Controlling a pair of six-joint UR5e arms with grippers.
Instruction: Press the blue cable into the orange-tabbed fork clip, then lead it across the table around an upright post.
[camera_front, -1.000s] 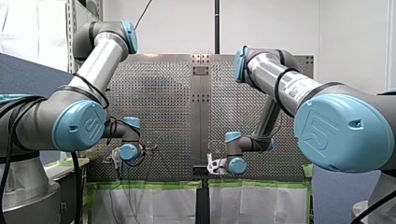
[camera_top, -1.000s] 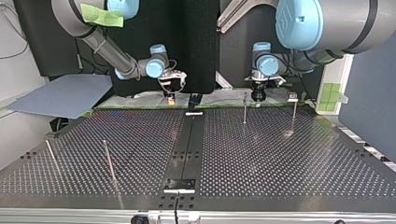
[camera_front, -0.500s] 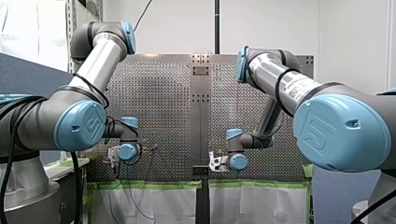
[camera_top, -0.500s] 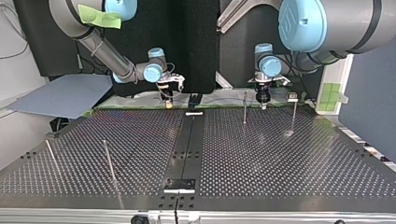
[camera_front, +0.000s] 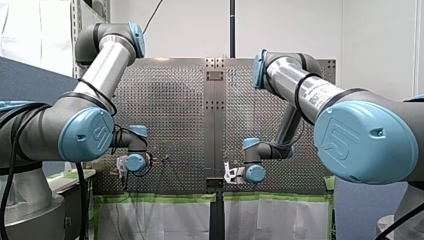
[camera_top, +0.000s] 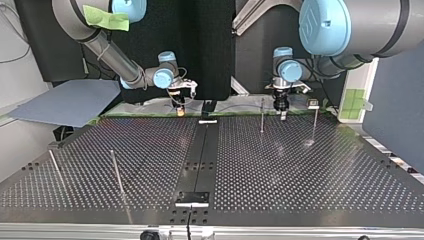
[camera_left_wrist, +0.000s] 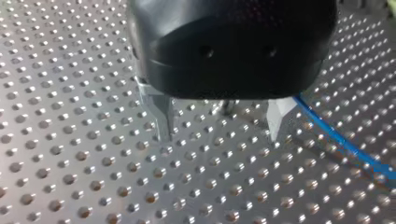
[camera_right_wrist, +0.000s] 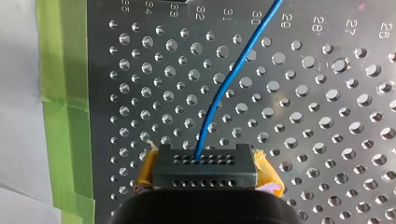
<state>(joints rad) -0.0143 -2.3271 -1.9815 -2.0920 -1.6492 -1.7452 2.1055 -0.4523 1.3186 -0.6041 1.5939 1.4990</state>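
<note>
**Blue cable (camera_right_wrist: 223, 84) pinched in right claw (camera_right_wrist: 204, 163); left claw (camera_left_wrist: 219, 135) spread, empty**

Right wrist view: the cable comes in from well ahead of my right claw and curves gently over the perforated counter (camera_right_wrist: 327, 116). It ends between the yellow pads (camera_right_wrist: 268, 179), which are pressed together on it (it enters at the middle of the black pad block). A strip of green tape (camera_right_wrist: 65, 93) lies along the counter edge beside the claw. Printed numbers follow the row of holes furthest ahead.

Left wrist view: the two metal fingers (camera_left_wrist: 161, 119) stand well apart with nothing between them, tips low over the holes. A stretch of the blue cable lies on the counter just beside the outer side of one finger, outside the gap. I cannot tell whether it touches that finger.

Top view: my right arm enters at the upper left of the frame. Its claw points down at the counter's edge, upper middle, slightly left of centre. My left arm enters at the upper right, and its claw points down right of centre. In the frame that claw sits between two upright posts (camera_top: 262, 116). Two more posts lean at the lower left. The cable is too thin to make out here.

Front view: both claws are low in the frame, left one at lower left, right one near bottom centre, each at the counter's near edge.
</note>
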